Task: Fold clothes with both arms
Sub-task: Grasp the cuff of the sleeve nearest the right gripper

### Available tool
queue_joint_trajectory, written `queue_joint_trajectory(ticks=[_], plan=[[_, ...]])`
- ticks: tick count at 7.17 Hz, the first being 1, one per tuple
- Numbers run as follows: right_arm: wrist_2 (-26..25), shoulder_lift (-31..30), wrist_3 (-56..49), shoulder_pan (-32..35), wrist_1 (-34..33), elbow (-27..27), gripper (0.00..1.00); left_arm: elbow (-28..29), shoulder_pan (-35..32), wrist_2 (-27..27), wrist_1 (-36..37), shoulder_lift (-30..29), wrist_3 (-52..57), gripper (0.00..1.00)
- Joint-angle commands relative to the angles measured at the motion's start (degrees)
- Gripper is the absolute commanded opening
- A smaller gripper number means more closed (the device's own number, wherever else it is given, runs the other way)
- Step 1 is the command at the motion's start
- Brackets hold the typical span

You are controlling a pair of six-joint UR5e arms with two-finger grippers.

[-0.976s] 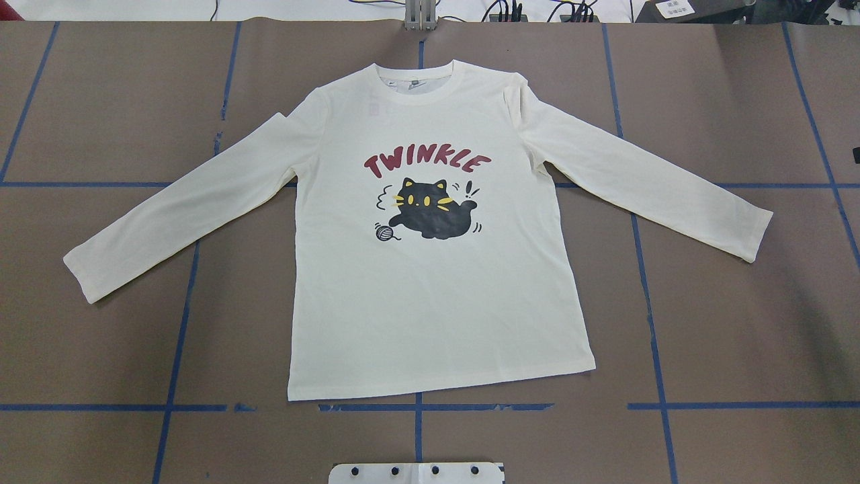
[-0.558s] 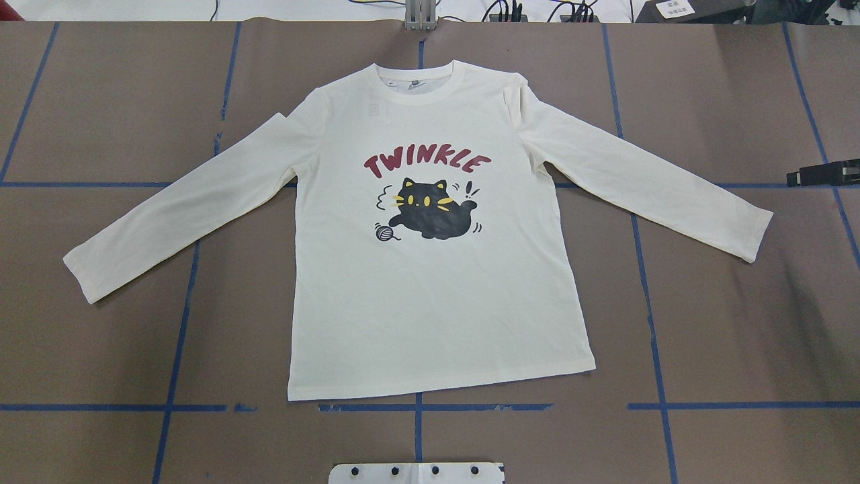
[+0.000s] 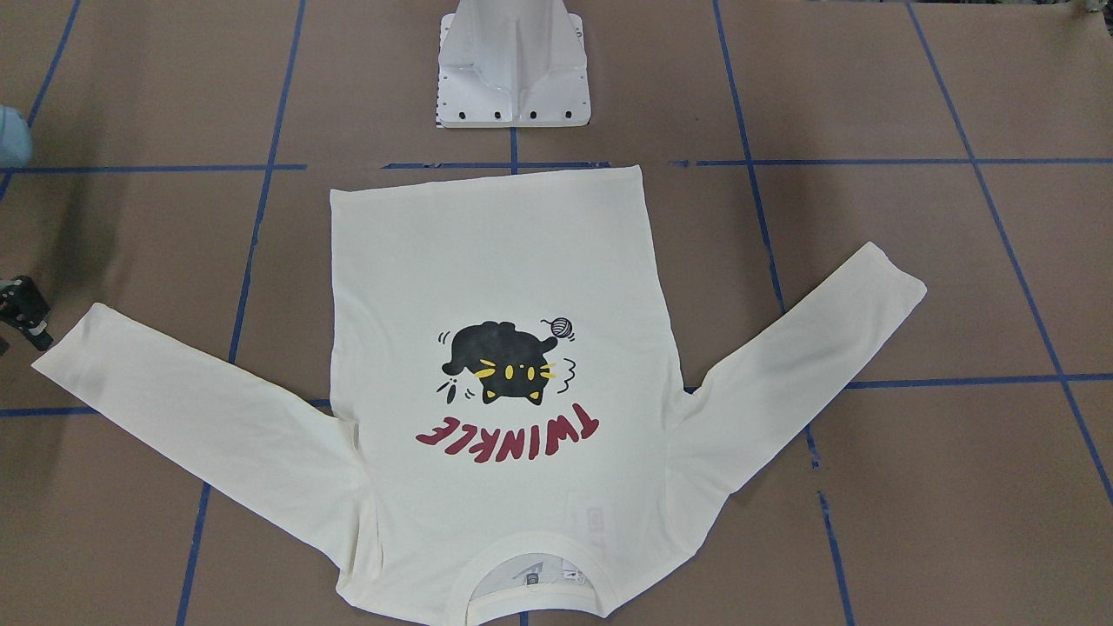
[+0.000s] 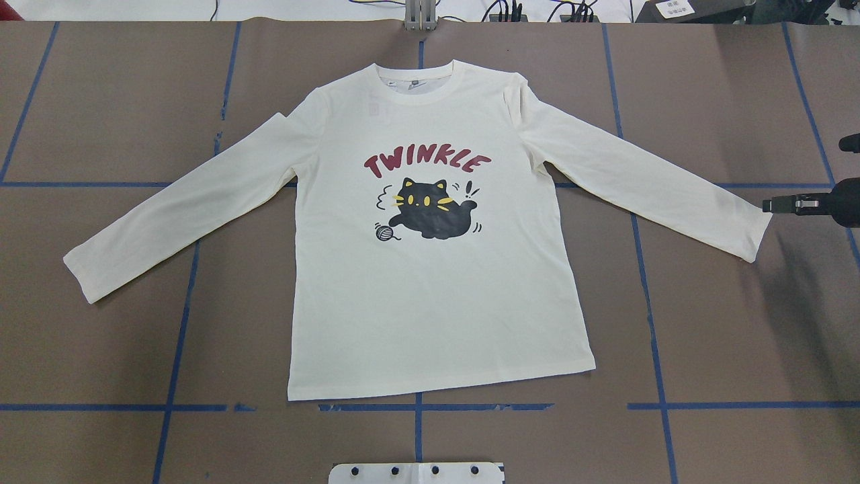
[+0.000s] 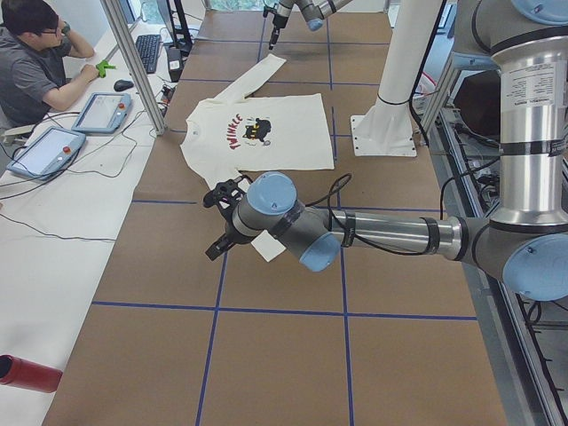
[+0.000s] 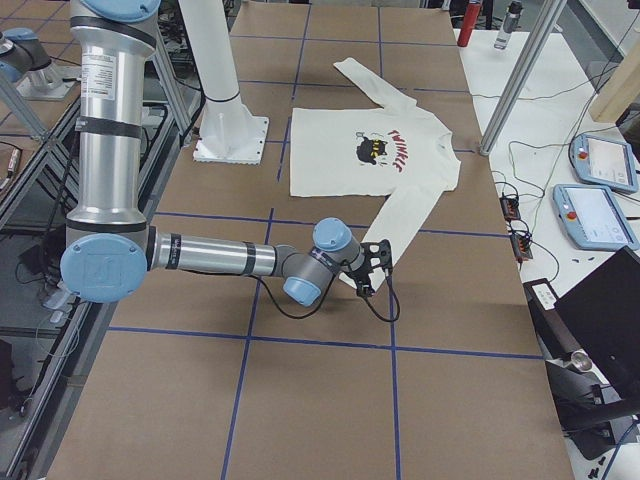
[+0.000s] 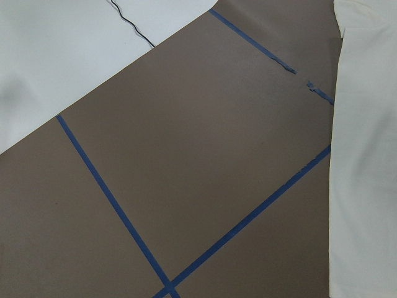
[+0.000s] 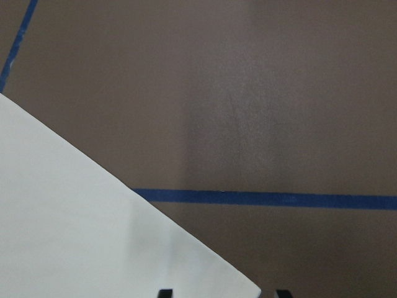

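Lying flat and print-up on the desk (image 4: 705,323), the shirt (image 4: 437,302) has its collar (image 4: 420,84) away from the base (image 4: 416,472). The left sleeve (image 4: 181,212) and right sleeve (image 4: 645,181) are spread out to the sides. That layout suits a first fold. Each cuff sits free at the outer edge, where the arm on that side can reach it without crossing the body of the shirt. No fold looks made yet.

The right tool (image 4: 772,204) sits low, just beside the right cuff (image 4: 756,232), pointing along the sleeve toward the shirt. Its wrist camera shows two black fingertips (image 8: 165,293) set apart at the bottom edge. The corner of the cuff lies between them in that picture. So the jaws are still apart and hold nothing. Whether the tips touch cloth or desk I cannot tell. I judge this to be the approach for pinching the cuff, with the jaws already closing.

The left tool (image 5: 222,222) shows only in the side view from the robot's left, held out above the desk near the left cuff (image 4: 80,272). From that view I can tell that it is spread. Its wrist camera shows no fingers, only brown desk, blue tape (image 7: 105,186) and a strip of cream cloth along the right edge. The left sleeve lies flat, so nothing is lifted on that side.
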Motion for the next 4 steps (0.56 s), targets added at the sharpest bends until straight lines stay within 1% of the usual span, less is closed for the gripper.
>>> queue_joint_trajectory(ticks=[1,2,4], plan=[[-2.5,0.2,0.3,-2.2,0.2,-1.7,0.6,-0.2,0.0,0.0,0.0,0.1,0.0,1.0],[-3.0,0.3,0.3,-2.4,0.2,-2.1,0.58,-0.3,0.0,0.1,0.0,0.1,0.0,1.0],[-3.2,3.0,0.2,-2.4,0.2,-5.3,0.58,-0.5,0.0,0.0,0.0,0.1,-0.1,1.0]])
